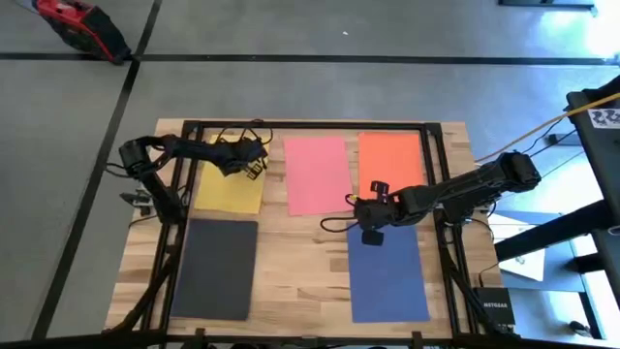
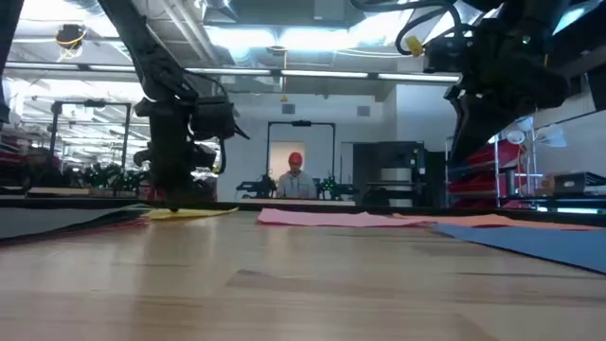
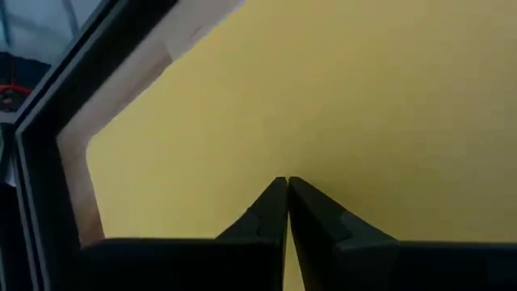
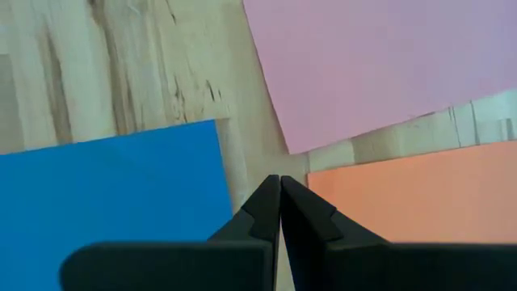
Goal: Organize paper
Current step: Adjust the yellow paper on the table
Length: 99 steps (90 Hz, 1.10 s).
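Five sheets of paper are laid flat and apart on the worktop (image 1: 291,257): yellow paper (image 1: 231,184), pink paper (image 1: 317,174) and orange paper (image 1: 391,155) at the far side, black paper (image 1: 215,269) and blue paper (image 1: 387,271) at the near side, all with their long sides running far to near. The left gripper (image 1: 254,162) is held right over the yellow paper, its fingers (image 3: 271,212) pressed together with nothing seen between them. The right gripper (image 1: 371,206) is held over the bare gap where the pink, orange and blue sheets nearly meet, its fingers (image 4: 266,212) also pressed together and empty, so the yellow paper is judged to be reached first, by the left arm.
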Each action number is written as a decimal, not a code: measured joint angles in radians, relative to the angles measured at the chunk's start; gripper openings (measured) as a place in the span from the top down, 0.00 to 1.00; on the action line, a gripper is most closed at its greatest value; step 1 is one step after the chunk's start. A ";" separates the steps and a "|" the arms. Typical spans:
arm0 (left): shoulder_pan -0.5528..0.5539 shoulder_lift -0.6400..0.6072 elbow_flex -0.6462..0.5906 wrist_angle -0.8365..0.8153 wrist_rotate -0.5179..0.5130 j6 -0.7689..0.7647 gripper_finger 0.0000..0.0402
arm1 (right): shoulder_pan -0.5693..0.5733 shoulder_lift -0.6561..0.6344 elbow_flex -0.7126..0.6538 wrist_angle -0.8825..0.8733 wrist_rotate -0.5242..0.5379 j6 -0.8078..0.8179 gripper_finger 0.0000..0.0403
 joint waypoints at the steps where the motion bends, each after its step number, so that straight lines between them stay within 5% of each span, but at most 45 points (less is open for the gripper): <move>1: 0.001 0.000 0.000 0.000 0.001 -0.002 1.00 | 0.000 0.000 0.000 0.000 0.000 0.000 1.00; 59: -0.014 -0.085 0.030 -0.031 0.081 0.001 1.00 | 0.001 0.000 0.000 0.020 -0.004 0.000 1.00; 99: -0.123 -0.234 0.208 -0.403 0.318 0.185 1.00 | 0.001 0.000 0.000 0.020 0.007 0.000 1.00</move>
